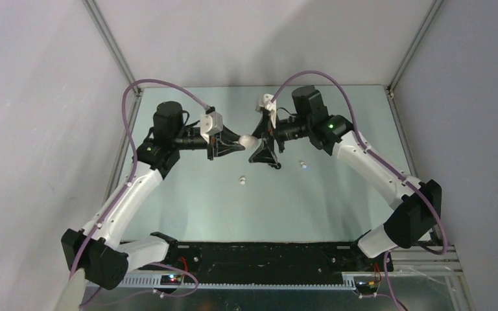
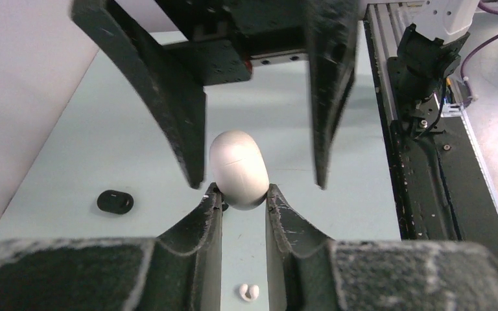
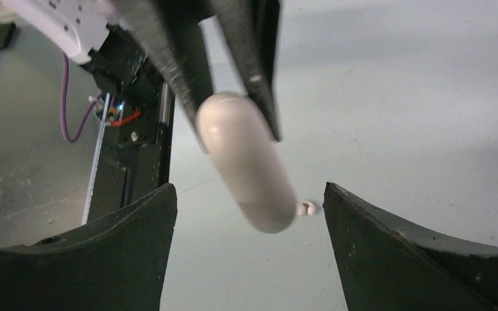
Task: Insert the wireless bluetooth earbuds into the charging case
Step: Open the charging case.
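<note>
The left gripper's fingers (image 2: 211,220) are clamped on the lower end of a white charging case (image 2: 238,170). The case is a smooth oval pebble with a faint seam across it. It is held up off the table, with its free end pointing toward the other arm. The right gripper's fingers (image 3: 123,240) stand wide apart and hold nothing. In both wrist views they flank the case, one on each side, without touching it. From above, the left gripper (image 1: 235,142) and the right gripper (image 1: 260,148) meet nose to nose over the far middle of the pale table (image 1: 337,214), with the case between them. One white earbud (image 1: 242,179) lies loose on the table just nearer than the case. The left wrist view shows it below and between that gripper's fingers. A second white earbud (image 1: 303,164), showing a bluish glint, lies to the right of the right gripper. A small black oval piece (image 2: 115,201) rests on the table off to one side of the left fingers. It looks like a case, not a bud. A black base rail (image 1: 259,259) runs along the near edge between the two arm mounts.
</note>
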You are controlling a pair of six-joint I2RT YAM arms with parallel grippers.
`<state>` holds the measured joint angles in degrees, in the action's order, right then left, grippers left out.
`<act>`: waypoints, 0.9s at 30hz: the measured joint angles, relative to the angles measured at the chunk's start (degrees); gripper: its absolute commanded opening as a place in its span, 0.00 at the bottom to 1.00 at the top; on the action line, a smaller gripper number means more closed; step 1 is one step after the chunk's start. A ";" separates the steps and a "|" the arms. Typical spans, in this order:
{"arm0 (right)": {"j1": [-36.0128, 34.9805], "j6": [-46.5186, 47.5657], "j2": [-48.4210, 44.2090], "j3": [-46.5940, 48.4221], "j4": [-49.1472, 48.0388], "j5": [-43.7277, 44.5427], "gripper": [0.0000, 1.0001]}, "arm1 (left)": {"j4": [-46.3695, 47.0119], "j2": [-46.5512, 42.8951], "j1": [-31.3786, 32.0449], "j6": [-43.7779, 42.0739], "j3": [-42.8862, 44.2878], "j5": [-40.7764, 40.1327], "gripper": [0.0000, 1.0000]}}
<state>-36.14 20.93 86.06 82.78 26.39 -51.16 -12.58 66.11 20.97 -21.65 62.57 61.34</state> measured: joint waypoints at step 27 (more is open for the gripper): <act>6.38 -14.60 2.67 3.21 -10.05 -5.33 0.54 | 0.02 -2.29 0.28 -0.28 -1.51 -1.79 0.00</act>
<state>-29.76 6.33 88.73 86.00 16.34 -56.49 -12.56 63.81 21.26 -21.93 61.06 59.55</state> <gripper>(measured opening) 0.550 0.255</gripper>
